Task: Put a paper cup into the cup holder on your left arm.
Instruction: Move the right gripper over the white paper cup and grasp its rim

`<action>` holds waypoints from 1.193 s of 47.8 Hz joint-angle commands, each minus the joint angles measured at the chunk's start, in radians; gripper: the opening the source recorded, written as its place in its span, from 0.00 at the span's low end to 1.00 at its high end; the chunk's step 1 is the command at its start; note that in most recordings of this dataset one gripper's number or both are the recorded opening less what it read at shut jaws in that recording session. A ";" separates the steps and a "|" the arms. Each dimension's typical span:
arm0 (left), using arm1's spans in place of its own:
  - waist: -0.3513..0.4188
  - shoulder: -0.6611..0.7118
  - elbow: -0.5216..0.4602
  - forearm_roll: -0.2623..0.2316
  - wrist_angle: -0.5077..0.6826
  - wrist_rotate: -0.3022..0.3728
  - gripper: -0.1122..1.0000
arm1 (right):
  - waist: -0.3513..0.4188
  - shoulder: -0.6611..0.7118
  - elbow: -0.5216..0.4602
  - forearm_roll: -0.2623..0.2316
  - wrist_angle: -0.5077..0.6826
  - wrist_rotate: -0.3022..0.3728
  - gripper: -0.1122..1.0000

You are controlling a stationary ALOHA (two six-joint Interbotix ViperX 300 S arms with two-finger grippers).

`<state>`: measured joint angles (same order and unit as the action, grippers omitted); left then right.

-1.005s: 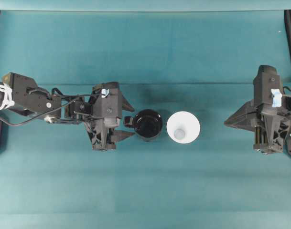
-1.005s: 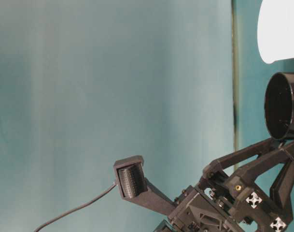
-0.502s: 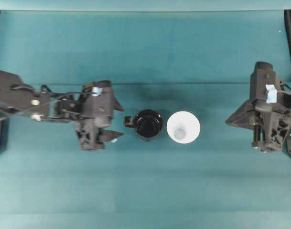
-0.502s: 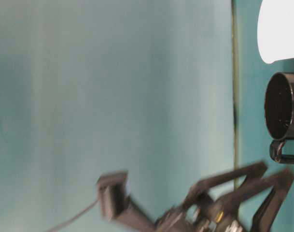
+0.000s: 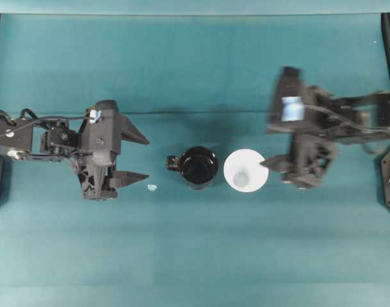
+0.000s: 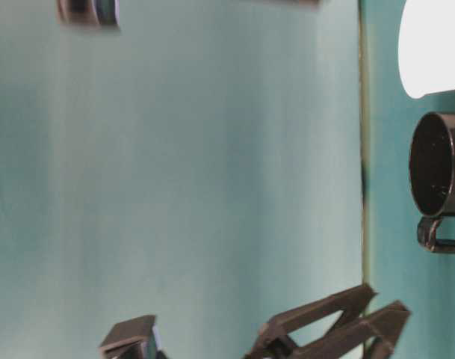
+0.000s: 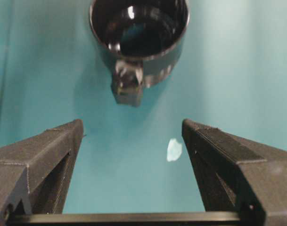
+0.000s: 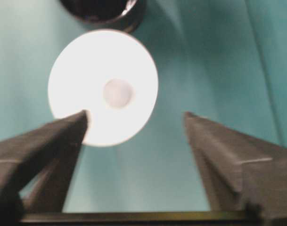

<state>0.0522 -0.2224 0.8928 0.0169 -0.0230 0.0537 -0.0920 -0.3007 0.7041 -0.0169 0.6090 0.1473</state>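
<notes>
The white paper cup [image 5: 245,170] stands upright, mouth up, just right of the glossy black cup holder [image 5: 198,167], whose handle points left. My right gripper [image 5: 266,146], blurred by motion, is open right beside the paper cup's right edge. In the right wrist view the paper cup [image 8: 103,87] lies ahead and left of the open gripper [image 8: 136,117], and one finger overlaps its rim. My left gripper [image 5: 148,158] is open and empty, left of the cup holder and apart from it. In the left wrist view the cup holder [image 7: 138,33] lies ahead of the open gripper [image 7: 133,127].
A small white scrap [image 5: 152,187] lies on the teal cloth between the left gripper and the cup holder; it also shows in the left wrist view [image 7: 174,149]. The table-level view shows the paper cup [image 6: 436,45] and cup holder [image 6: 440,168] at its right edge.
My left gripper has drawn back leftwards from the cup holder's handle, staying open. My right arm has swung in from the right edge to the paper cup.
</notes>
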 commanded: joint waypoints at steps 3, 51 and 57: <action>-0.003 -0.018 -0.002 0.003 0.005 0.002 0.90 | -0.002 0.060 -0.095 -0.026 0.037 -0.003 0.94; -0.018 -0.018 0.000 0.003 0.055 0.000 0.90 | -0.035 0.270 -0.067 -0.028 -0.034 0.011 0.91; -0.020 -0.018 0.000 0.003 0.055 0.000 0.90 | -0.035 0.268 -0.063 -0.023 -0.040 0.015 0.90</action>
<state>0.0353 -0.2301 0.9020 0.0184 0.0368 0.0537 -0.1289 -0.0261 0.6458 -0.0430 0.5783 0.1503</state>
